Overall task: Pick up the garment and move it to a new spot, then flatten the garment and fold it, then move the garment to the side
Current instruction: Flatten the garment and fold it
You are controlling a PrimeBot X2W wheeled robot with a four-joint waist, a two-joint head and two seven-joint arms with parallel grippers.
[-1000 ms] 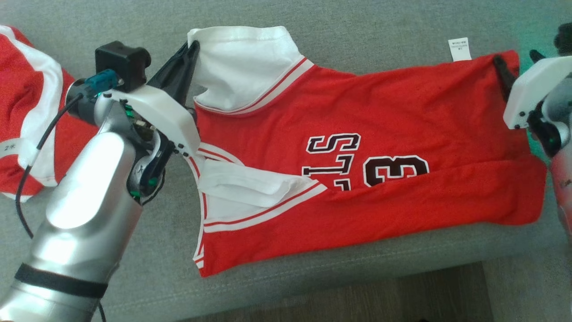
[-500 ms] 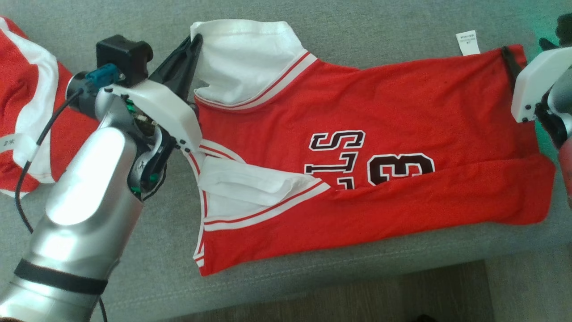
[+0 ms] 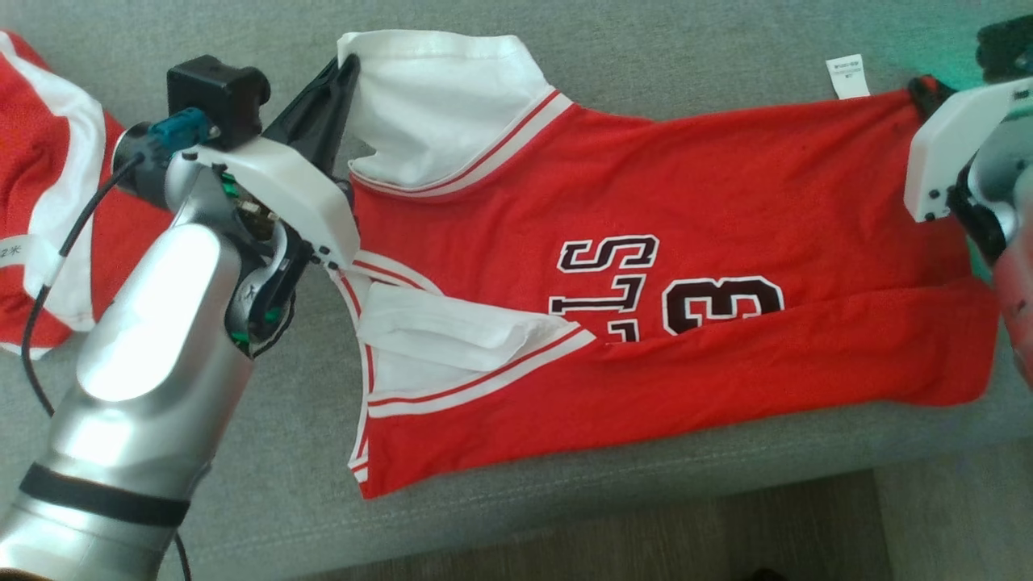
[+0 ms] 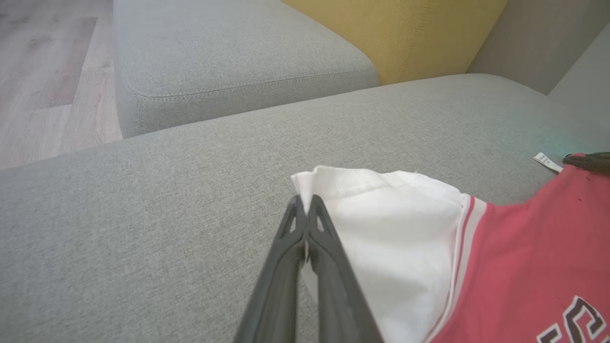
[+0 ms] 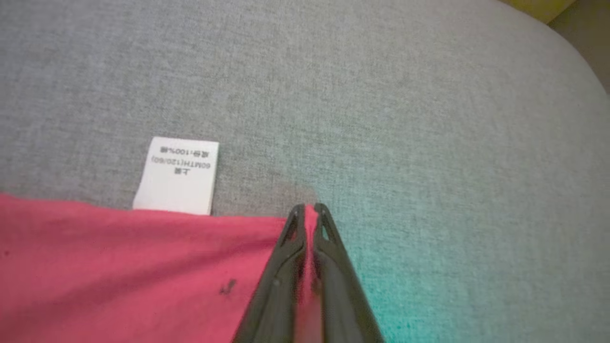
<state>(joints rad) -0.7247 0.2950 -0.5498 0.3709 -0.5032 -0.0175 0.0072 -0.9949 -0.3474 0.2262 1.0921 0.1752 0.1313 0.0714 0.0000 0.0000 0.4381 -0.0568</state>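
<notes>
The garment (image 3: 686,210) is a red jersey with white sleeves and black lettering, spread sideways on the grey cushion (image 3: 242,484). My left gripper (image 3: 349,66) is shut on the far white sleeve's corner; in the left wrist view that gripper (image 4: 305,202) pinches the white cloth (image 4: 381,224). My right gripper (image 3: 920,87) is at the garment's far hem corner. In the right wrist view that gripper (image 5: 309,207) is shut with red cloth (image 5: 119,267) between its fingers. A white care label (image 5: 178,175) sticks out of the hem beside it.
A second red and white garment (image 3: 40,202) lies at the cushion's left end. The cushion's front edge (image 3: 565,492) drops to a wood floor (image 3: 646,541). The left wrist view shows another grey cushion (image 4: 228,57) and a yellow cushion (image 4: 410,33) beyond.
My right gripper has closed on the garment's red hem corner. The left gripper keeps its hold on the white sleeve. The garment has barely shifted.
</notes>
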